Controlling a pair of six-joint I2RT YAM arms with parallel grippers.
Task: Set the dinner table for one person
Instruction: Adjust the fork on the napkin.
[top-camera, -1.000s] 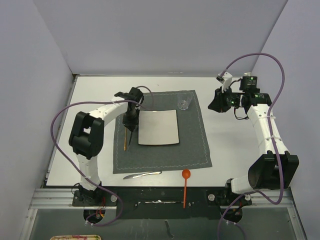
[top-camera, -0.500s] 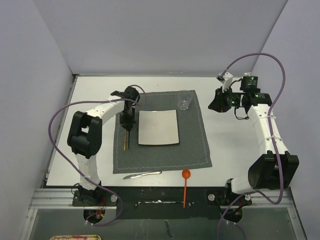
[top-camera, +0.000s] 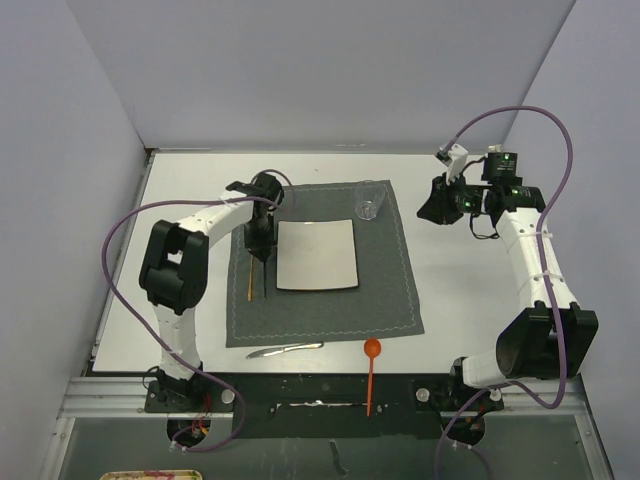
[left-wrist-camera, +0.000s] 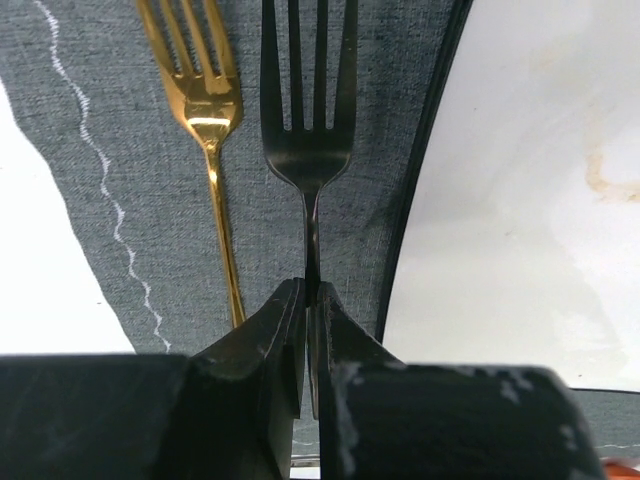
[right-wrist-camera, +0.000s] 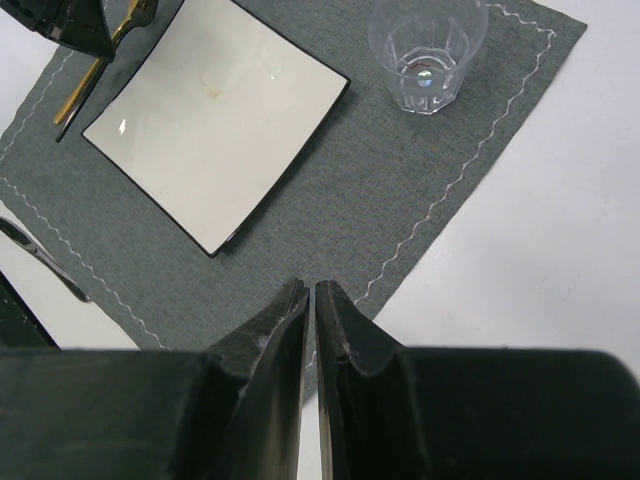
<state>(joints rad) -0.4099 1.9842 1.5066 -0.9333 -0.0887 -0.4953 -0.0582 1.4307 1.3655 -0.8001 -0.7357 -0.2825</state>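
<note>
The dark fork (left-wrist-camera: 308, 130) is pinched at its neck by the left gripper (left-wrist-camera: 308, 290), jaws closed on it, apparently to be laid parallel to the gold fork (left-wrist-camera: 210, 110), between that and the plate (top-camera: 317, 255) on the placemat (top-camera: 390, 290). Its long axis runs front to back, tines toward the far edge. The right gripper (right-wrist-camera: 309, 290) is held closed and empty over the dinner table (top-camera: 470, 290), which spreads flat beneath everything, seemingly longer side to side

dark grey rectangular cloth placemat (top-camera: 395, 290): white wavy stitching along edge | square off-white plate (top-camera: 316, 255): thin black rim, faint brown stain | shiny gold metal fork (left-wrist-camera: 210, 110) | matte black metal fork (left-wrist-camera: 308, 150) | clear faceted glass tumbler (right-wrist-camera: 425, 50) | orange round-headed spoon (top-camera: 371, 348) | large flat white tabletop (top-camera: 460, 300): plain
</note>
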